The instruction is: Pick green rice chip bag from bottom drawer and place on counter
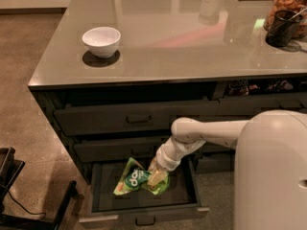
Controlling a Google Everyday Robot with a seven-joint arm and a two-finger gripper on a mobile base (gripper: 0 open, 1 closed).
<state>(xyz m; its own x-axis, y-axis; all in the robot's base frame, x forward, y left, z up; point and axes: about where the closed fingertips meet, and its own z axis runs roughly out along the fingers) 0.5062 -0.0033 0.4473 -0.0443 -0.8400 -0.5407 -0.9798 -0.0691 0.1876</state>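
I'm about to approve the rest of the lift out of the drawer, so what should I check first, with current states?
1. Bottom drawer open: ok.
2. Gripper raising the bag from the drawer floor: ok.
3. Bag firmly held: cannot tell.
4. Bare counter space for placing: ok.
5. Bowl well away from the arm: ok.

White lettering, apparently "pop", is noted on the green bag at lower centre, where the gripper is placed. No other text is legible.
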